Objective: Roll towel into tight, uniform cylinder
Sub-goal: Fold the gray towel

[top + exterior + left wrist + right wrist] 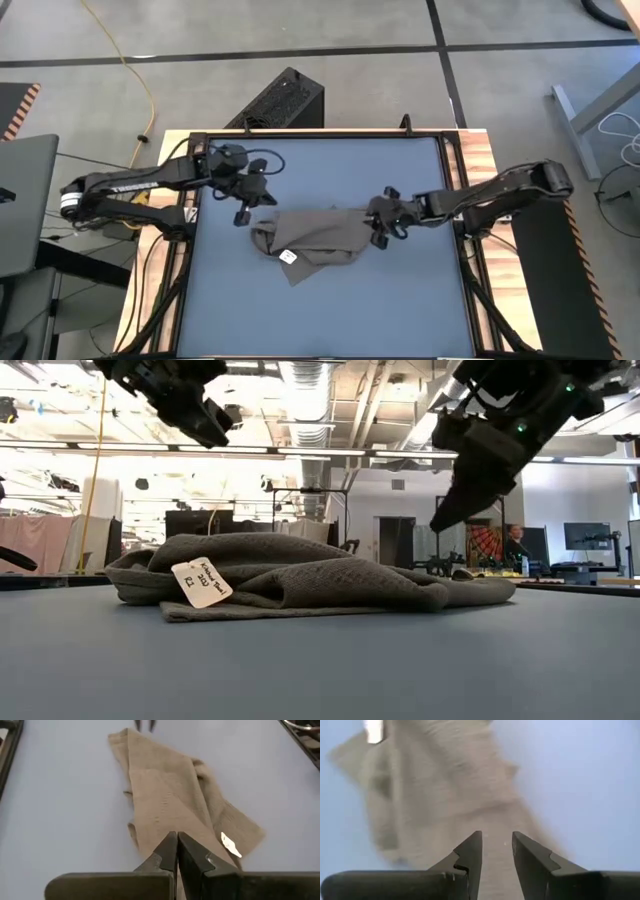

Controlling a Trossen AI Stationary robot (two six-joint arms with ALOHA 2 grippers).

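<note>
My left claw [176, 851] hangs pressed together, empty, above the near end of the crumpled towel [312, 240] on the tabletop [330, 310]. Its long axis runs toward my right claw [384, 228], spread over the far end.

A blue-grey desk [320, 310] carries one crumpled taupe towel [310, 235] near its middle, white tag [288, 256] facing up

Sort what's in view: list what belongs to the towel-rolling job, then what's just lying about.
Job:
- towel, crumpled mid-table, not rolled
- its white tag
- left end effector, shut, above the towel's left end
- right end effector, open, above its right end
- table

Lying about:
- black box on the floor behind the table
- yellow cable
</note>
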